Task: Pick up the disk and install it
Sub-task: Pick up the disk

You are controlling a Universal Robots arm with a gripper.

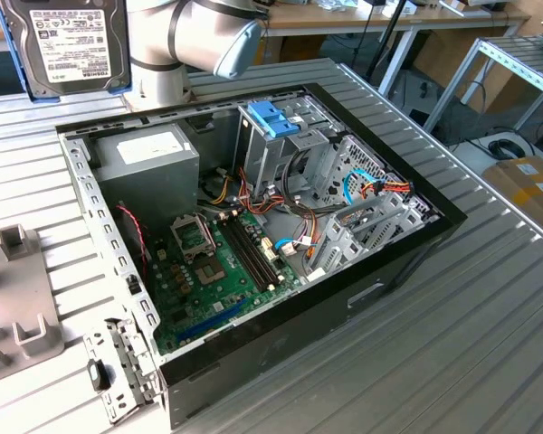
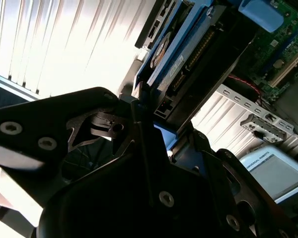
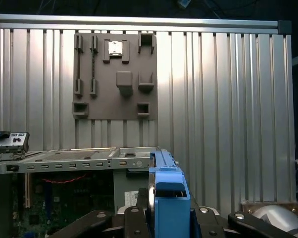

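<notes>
As the jaws stand clenched on the disk [image 1: 65, 43], it hangs upright, white label showing, above the tabletop [image 1: 452, 344], just outside the open computer case [image 1: 299, 348], off the case's power-supply end. Judged stiff, dense and shock-sensitive. Its light-blue carrier rail [image 3: 169, 206] looks like flexible plastic, so the rigid metal flanks, not the label or circuit face, offer the safer hold.
</notes>
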